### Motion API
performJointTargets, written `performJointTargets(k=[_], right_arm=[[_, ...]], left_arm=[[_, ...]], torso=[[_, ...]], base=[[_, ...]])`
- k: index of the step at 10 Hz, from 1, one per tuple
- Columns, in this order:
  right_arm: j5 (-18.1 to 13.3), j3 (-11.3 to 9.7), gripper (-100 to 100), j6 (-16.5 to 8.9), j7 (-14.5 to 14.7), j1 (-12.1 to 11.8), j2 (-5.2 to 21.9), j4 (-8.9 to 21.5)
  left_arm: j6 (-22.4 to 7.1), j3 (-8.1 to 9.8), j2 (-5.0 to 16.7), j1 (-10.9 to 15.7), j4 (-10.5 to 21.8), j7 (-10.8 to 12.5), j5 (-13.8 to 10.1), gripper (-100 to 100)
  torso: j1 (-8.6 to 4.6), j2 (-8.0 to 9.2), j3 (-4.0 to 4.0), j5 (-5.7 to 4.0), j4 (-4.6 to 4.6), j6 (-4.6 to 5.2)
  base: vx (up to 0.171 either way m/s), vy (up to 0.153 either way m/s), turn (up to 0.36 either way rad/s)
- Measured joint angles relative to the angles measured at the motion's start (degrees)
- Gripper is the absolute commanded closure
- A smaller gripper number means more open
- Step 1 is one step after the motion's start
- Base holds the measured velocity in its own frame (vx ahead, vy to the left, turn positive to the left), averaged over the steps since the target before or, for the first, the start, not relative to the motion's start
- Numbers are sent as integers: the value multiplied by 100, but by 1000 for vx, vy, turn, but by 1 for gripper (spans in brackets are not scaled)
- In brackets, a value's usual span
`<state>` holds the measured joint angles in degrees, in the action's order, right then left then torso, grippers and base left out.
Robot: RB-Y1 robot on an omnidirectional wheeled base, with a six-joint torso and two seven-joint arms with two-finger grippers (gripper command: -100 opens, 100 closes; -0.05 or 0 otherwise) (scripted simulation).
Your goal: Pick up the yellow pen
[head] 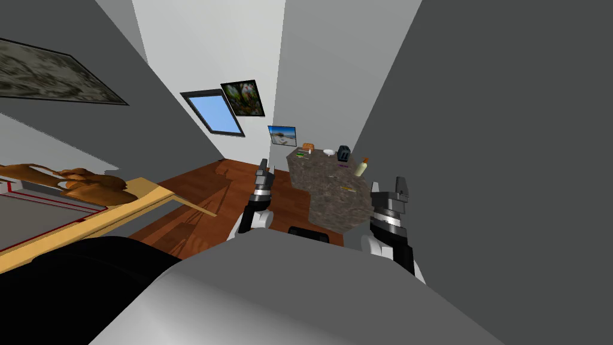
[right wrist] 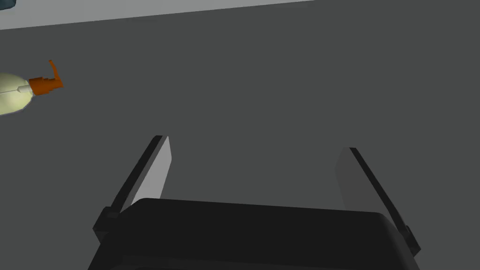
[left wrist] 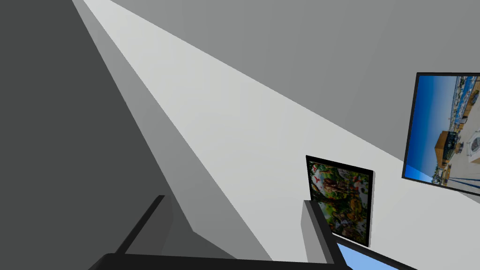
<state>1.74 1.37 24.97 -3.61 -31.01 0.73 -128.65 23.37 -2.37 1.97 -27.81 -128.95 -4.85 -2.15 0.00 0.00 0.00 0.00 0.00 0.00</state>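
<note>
A thin yellow pen point(head: 348, 188) lies on the near part of a speckled stone-topped counter point(head: 326, 200) ahead of me. My right gripper point(head: 389, 182) hangs just right of the counter's near corner, a little right of the pen, and in its wrist view point(right wrist: 255, 143) it is open, facing a dark grey wall with nothing between the fingers. My left gripper point(head: 264, 163) is raised left of the counter, over the wooden floor, and its wrist view point(left wrist: 233, 199) also shows it open and holding nothing.
Farther back on the counter stand a pale bottle with an orange cap point(head: 361, 167) point(right wrist: 18, 91), a dark toaster point(head: 343, 153), a white plate point(head: 328, 152), a brown loaf-like thing point(head: 308, 147) and other pens. A dark grey wall point(head: 509, 179) runs close on the right. A wooden table point(head: 120, 209) stands left.
</note>
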Motion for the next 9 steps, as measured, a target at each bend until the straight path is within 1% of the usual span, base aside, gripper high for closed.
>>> performJointTargets(k=[2, 4, 7, 8, 9], right_arm=[[33, -42, -100, 0, 38, -17, 279, 24], [75, -99, -100, -10, 116, 1, 628, 128], [103, -211, -100, 24, 228, -89, 1090, 239], [110, -249, -100, 29, 277, -89, 1258, 331], [121, -257, -100, 17, 299, -111, 1406, 343]], left_arm=[[0, 0, 0, 1, 0, 0, 0, 0], [0, -1, -1, 1, 0, 0, 0, 0], [0, -1, -1, 1, 0, 0, 0, 0], [0, -1, -1, 1, 0, 0, 0, 0], [0, -1, -1, 1, 0, 0, 0, 0]], torso=[[11, 23, 12, 2, 4, 0], [29, 41, 23, 6, 9, 0], [22, 30, 18, 5, 7, 0], [24, 35, 20, 5, 8, -1], [18, 30, 18, 5, 7, 0]], base=[[-86, 43, -39], [-115, 92, -22], [-82, 63, 9], [-73, 47, 6], [-57, 44, 37]])
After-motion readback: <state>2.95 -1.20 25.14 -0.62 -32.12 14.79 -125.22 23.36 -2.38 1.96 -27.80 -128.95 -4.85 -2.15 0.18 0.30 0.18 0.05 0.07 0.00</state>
